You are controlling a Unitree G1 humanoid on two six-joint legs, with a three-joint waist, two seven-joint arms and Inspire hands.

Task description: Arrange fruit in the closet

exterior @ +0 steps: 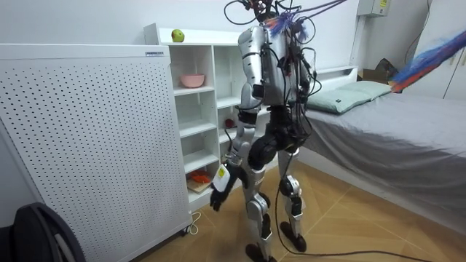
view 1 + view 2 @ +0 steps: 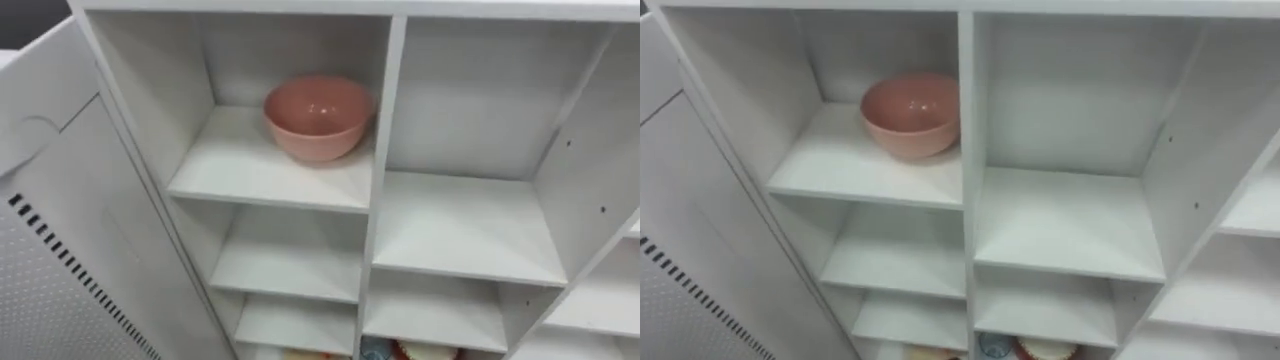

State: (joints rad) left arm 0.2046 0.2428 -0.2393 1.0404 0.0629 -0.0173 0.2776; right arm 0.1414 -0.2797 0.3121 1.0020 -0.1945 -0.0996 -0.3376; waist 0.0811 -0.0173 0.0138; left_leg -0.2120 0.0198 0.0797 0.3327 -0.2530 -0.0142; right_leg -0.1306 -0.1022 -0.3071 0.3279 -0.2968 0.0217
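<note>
You are seeing a pink bowl [image 2: 318, 115] sitting in the upper-left compartment of the closet [image 2: 385, 150], an apple [image 1: 177, 35] lying on top; the left hand [image 1: 218, 195] is hanging low, open and empty.

white wall [image 1: 87, 22] | wood-plank floor [image 1: 349, 225] | bed [image 1: 408, 138] — grey cover | perforated white panel [image 1: 87, 138] — upright

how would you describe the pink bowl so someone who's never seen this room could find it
Find the white closet with its grid of open compartments. The pink bowl sits on the top shelf of the left column, close to the middle divider. It is the one round, coloured thing up there; the shelves beside and just below it are bare.
</note>
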